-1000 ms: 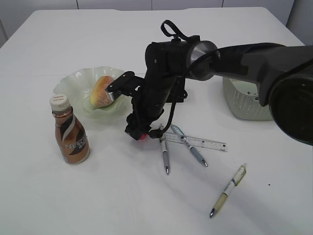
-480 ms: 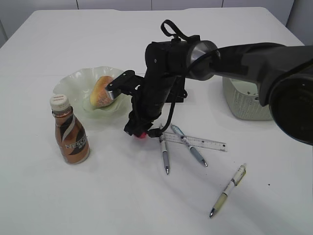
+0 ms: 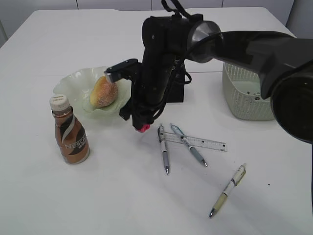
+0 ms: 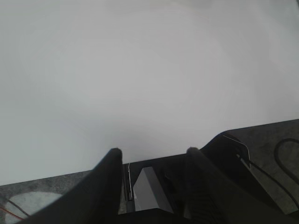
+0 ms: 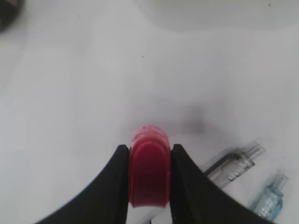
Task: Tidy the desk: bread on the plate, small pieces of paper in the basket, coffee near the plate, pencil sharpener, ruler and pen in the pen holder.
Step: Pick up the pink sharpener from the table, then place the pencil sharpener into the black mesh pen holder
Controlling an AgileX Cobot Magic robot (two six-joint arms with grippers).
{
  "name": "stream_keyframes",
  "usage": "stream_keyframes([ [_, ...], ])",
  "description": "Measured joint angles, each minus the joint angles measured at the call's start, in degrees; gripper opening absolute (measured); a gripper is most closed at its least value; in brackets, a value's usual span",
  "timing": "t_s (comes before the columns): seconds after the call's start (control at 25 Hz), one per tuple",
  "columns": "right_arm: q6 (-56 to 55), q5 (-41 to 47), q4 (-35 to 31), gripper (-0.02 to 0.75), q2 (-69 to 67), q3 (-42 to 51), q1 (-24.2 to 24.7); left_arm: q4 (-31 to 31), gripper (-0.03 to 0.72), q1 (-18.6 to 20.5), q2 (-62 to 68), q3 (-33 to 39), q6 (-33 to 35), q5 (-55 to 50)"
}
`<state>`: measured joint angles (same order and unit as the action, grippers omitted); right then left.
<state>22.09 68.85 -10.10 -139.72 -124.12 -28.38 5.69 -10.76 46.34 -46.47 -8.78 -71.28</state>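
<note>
A red pencil sharpener [image 3: 143, 128] [image 5: 148, 173] hangs just above the table, and my right gripper [image 3: 140, 124] [image 5: 149, 148] is shut on it, a black finger on each side. The bread [image 3: 103, 92] lies on the pale green plate [image 3: 73, 80]. To the plate's front left stands the coffee bottle [image 3: 69, 131]. A clear ruler [image 3: 210, 143] and two pens [image 3: 164, 149] [image 3: 190, 145] lie right of the gripper; a third pen [image 3: 228, 190] lies nearer the front. The black pen holder [image 3: 177, 91] is partly hidden behind the right arm. My left gripper [image 4: 153, 151] stands open over bare white table.
The white basket [image 3: 244, 95] stands at the back right. In the right wrist view, the clear ends of two pens [image 5: 231, 163] [image 5: 268, 198] show at the lower right. The right arm reaches across the middle of the table.
The right gripper shut on the pencil sharpener and has lifted it off the table, moving slightly back and up. The left gripper has not changed.
</note>
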Motion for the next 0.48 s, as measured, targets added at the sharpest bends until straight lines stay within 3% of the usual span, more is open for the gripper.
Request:
stream_keyframes([
  [0.24, -15.9, 1.5, 4.9, 0.197, 0.1, -11.1, 0.0, 0.0, 0.316, 0.0, 0.0, 0.0, 0.0, 0.0],
  [0.48, -26.9, 1.9, 19.8, 0.196, 0.1, -18.5, 0.1, 0.0, 0.316, 0.0, 0.0, 0.0, 0.0, 0.0],
])
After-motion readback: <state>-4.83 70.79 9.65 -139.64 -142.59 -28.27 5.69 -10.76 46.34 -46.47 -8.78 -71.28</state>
